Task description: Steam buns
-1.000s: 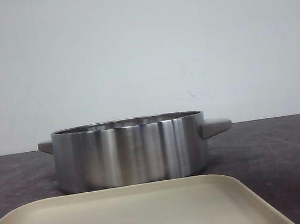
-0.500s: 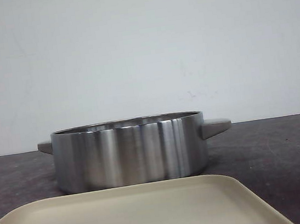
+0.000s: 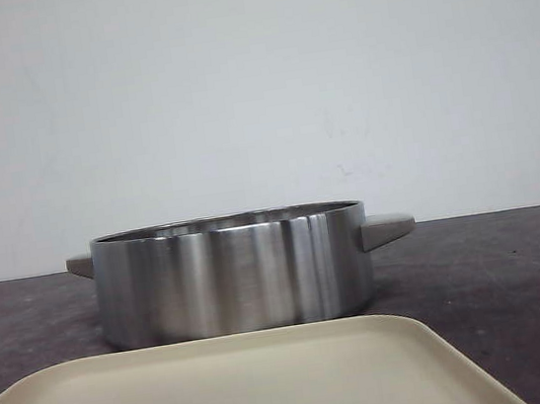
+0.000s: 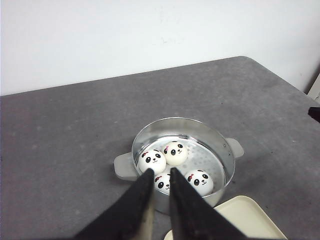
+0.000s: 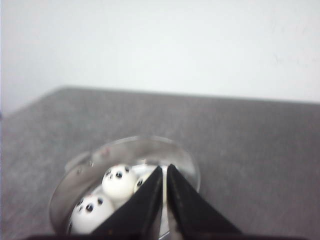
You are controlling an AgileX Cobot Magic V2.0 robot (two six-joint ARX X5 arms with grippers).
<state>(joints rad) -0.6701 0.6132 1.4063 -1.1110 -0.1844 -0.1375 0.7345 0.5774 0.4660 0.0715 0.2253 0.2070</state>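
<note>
- Four buns (image 4: 175, 152) sit inside the steel steamer pot (image 4: 220, 145) in the middle of the grey counter (image 4: 65, 135), panda faces up. We count four from the left wrist view; one is partly hidden behind the fingers.
- They rest on the perforated bottom, which we reckon lets steam get at them, so the loading looks done.
- Cream tray (image 3: 244, 385) lies just near of the pot, nothing on it that we can see.
- Our left hand (image 4: 159, 176) hangs above the pot's near rim, fingers nearly together with only a thin slit, gripping nothing.
- Our right hand (image 5: 164, 172) is the same: fingers almost touching, nothing between them, up over the pot.
- Versus a second ago, the front view is basically identical: pot and tray haven't budged.
- No lid in sight anywhere.
</note>
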